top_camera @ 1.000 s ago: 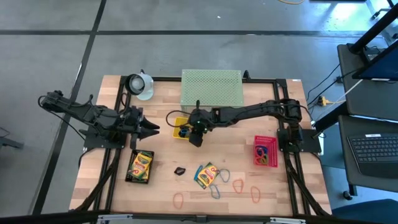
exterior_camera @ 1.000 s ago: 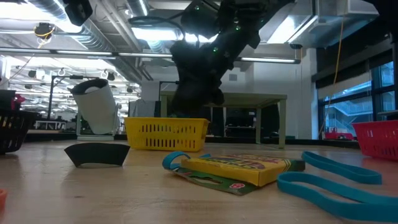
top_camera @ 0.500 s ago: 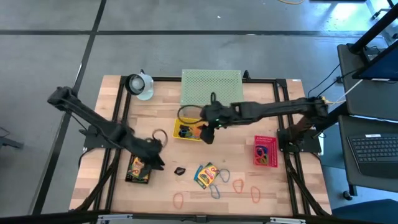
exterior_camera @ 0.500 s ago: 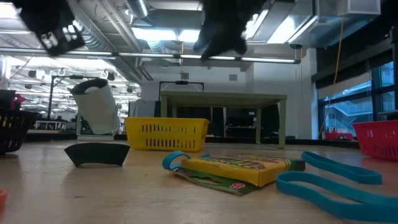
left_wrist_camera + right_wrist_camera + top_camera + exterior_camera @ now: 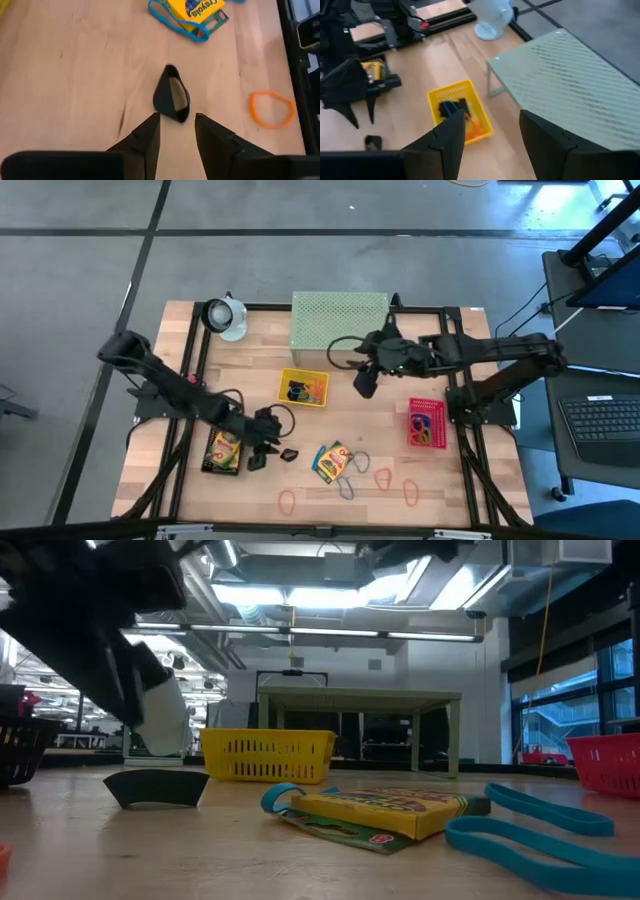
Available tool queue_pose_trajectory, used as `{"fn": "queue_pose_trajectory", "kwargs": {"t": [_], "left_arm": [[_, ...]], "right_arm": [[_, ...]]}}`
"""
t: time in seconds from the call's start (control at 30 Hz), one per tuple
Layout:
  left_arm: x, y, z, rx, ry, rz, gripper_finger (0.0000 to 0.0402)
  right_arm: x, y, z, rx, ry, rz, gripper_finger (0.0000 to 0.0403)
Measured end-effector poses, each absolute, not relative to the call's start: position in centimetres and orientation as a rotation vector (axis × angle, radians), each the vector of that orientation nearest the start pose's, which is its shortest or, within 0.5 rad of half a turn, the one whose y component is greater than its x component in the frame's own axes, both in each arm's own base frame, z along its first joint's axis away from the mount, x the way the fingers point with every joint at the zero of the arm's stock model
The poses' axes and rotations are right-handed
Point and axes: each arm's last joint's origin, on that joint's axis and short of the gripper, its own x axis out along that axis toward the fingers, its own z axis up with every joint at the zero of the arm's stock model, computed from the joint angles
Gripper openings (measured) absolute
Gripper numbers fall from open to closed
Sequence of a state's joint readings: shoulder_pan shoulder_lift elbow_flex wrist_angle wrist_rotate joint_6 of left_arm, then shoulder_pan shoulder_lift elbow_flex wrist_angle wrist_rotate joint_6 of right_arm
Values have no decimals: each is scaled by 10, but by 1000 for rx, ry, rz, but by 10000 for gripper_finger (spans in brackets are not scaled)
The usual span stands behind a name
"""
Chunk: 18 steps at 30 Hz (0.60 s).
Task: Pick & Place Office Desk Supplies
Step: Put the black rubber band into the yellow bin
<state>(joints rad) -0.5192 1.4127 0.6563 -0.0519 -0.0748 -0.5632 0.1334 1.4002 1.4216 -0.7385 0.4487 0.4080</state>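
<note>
A small black clip (image 5: pixel 171 95) lies on the wood near the table's front, also seen low down (image 5: pixel 155 787). My left gripper (image 5: pixel 176 119) is open and slants down at it, its fingertips just short of the clip's near end; from above it is left of the clip (image 5: pixel 266 450). My right gripper (image 5: pixel 490 131) is open with nothing between its fingers, raised above the table (image 5: pixel 363 383) to the right of the yellow tray (image 5: pixel 303 388). One crayon box (image 5: pixel 226 448) lies at the left, another (image 5: pixel 331 462) among coloured loops (image 5: pixel 345 485).
The pale green mesh shelf (image 5: pixel 340 320) stands at the back. A pink tray (image 5: pixel 427 423) is at the right and a white object (image 5: pixel 228 318) at the back left. Orange (image 5: pixel 383 476) and red (image 5: pixel 288 501) loops lie near the front edge. The yellow tray holds a few small items.
My left gripper has swung out from the table's left side, come down and tipped toward the black clip. My right gripper has risen from the yellow tray and drawn back toward the table's right. No object on the table has moved.
</note>
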Motion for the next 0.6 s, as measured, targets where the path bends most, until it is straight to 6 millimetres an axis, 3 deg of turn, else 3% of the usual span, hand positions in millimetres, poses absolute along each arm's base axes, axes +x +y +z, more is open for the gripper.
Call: {"fn": "queue_pose_trajectory", "kwargs": {"t": [0.17, 0.6], "left_arm": [[243, -129, 159, -276, 858, -222, 144], [268, -141, 129, -113, 920, -282, 173]], "right_arm": [[276, 33, 372, 163, 608, -486, 190], [271, 44, 368, 168, 645, -477, 190]]}}
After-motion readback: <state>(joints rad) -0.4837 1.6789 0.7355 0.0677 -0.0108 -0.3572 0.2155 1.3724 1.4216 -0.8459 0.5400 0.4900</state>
